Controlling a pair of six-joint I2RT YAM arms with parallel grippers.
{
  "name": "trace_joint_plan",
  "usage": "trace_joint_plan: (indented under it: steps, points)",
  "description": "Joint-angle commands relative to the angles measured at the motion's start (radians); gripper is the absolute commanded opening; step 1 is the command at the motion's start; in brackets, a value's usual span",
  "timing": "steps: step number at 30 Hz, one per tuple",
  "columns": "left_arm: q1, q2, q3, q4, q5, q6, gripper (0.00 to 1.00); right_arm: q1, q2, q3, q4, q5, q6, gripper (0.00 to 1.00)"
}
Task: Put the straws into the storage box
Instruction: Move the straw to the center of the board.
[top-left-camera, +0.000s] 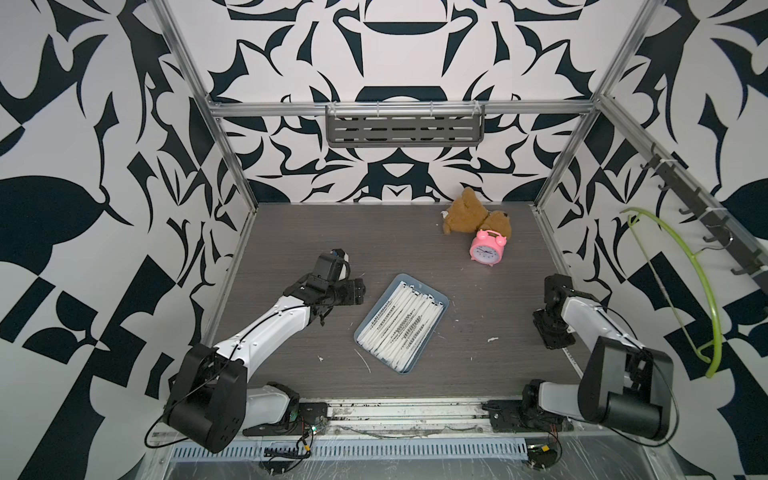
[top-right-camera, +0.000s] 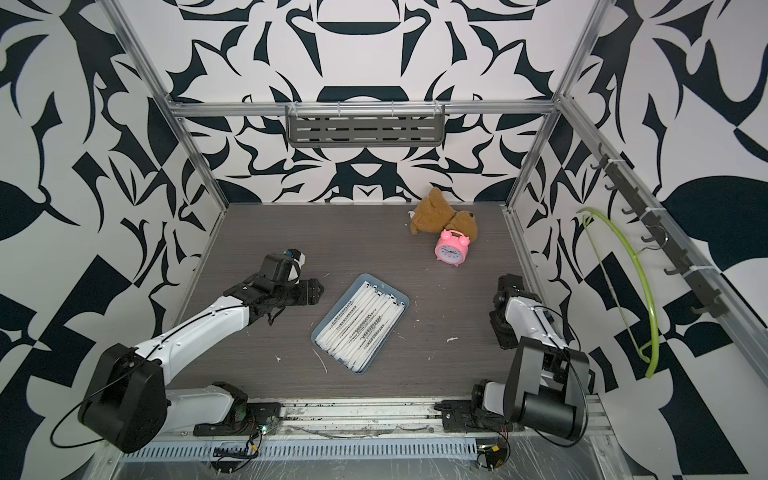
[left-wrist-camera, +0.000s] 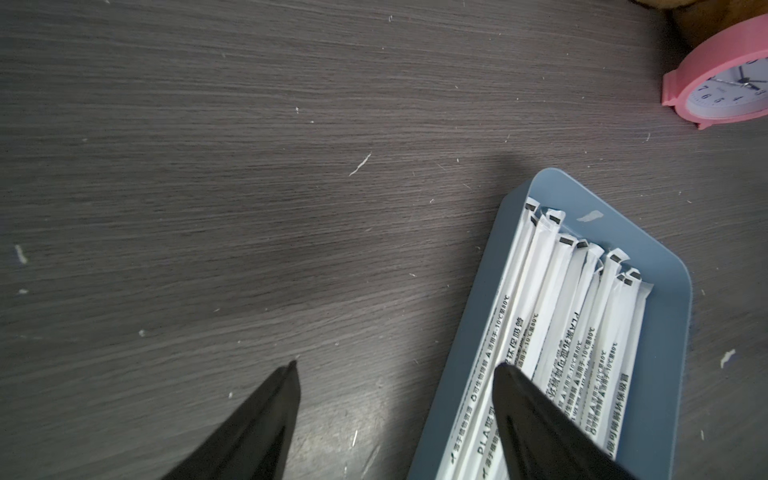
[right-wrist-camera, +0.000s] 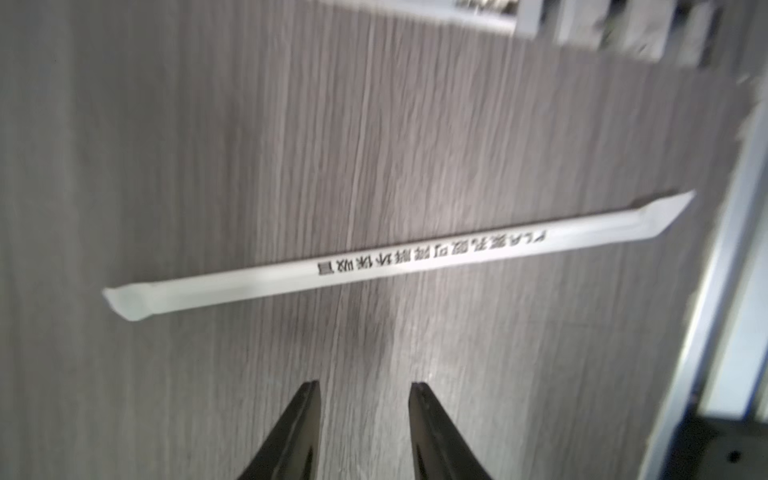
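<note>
The blue-grey storage box (top-left-camera: 440, 297) (top-right-camera: 401, 301) lies slantwise mid-table in both top views, filled with several white paper-wrapped straws (top-left-camera: 399, 326) (top-right-camera: 359, 324) (left-wrist-camera: 557, 324) laid side by side. My left gripper (top-left-camera: 359, 291) (left-wrist-camera: 397, 366) hovers open at the box's left side, one finger over the straws, the other over bare table, holding nothing. In the right wrist view a single straw (right-wrist-camera: 399, 255) lies flat on the table just ahead of my right gripper (right-wrist-camera: 365, 385), which is open and empty. In the top views my right gripper (top-left-camera: 555, 330) points down by the right wall and hides part of that straw.
A pink alarm clock (top-left-camera: 487, 251) (left-wrist-camera: 723, 83) and a brown teddy bear (top-left-camera: 467, 214) sit at the back right. A grey slotted shelf (top-left-camera: 405, 124) hangs on the back rail. A green hanger (top-left-camera: 717, 339) hangs on the right wall. White scraps (top-left-camera: 492, 339) and a thin sliver (top-left-camera: 363, 359) dot the table.
</note>
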Motion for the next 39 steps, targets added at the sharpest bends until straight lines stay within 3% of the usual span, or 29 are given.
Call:
trace_joint_plan:
  steps: [1, 8, 13, 17, 22, 27, 29, 35, 37, 39]
  points:
    - [0.003, -0.02, -0.021, -0.005, 0.0, 0.008, 0.8, -0.118, -0.063, 0.039, -0.059, 0.051, -0.102, 0.42]
    - [0.004, -0.007, -0.011, 0.005, 0.022, 0.008, 0.8, -0.419, 0.074, 0.014, 0.023, 0.031, -0.201, 0.42]
    - [0.003, -0.01, -0.015, 0.003, 0.017, 0.008, 0.8, -0.433, 0.152, -0.028, 0.07, -0.014, -0.199, 0.39]
    - [0.003, -0.019, -0.025, 0.005, 0.003, 0.008, 0.8, -0.305, 0.1, -0.087, 0.041, -0.037, -0.13, 0.38]
    - [0.003, -0.016, -0.023, 0.006, -0.007, 0.01, 0.8, -0.013, 0.026, -0.087, -0.049, -0.049, 0.065, 0.37]
    - [0.003, -0.016, -0.021, 0.006, -0.018, 0.013, 0.8, 0.301, 0.109, 0.022, -0.083, -0.037, 0.231, 0.37]
    - [0.003, -0.018, -0.018, 0.004, -0.023, 0.017, 0.8, 0.361, 0.178, 0.1, -0.13, -0.01, 0.231, 0.39]
    - [0.003, -0.05, -0.017, -0.012, -0.038, 0.022, 0.8, 0.341, 0.092, 0.111, -0.169, 0.078, 0.053, 0.5]
    - [0.003, -0.059, -0.024, -0.005, -0.034, 0.02, 0.81, 0.288, 0.076, 0.107, -0.131, 0.027, -0.082, 0.55]
    - [0.003, -0.055, -0.027, 0.008, -0.028, 0.022, 0.81, 0.214, 0.114, 0.124, -0.057, -0.101, -0.253, 0.58]
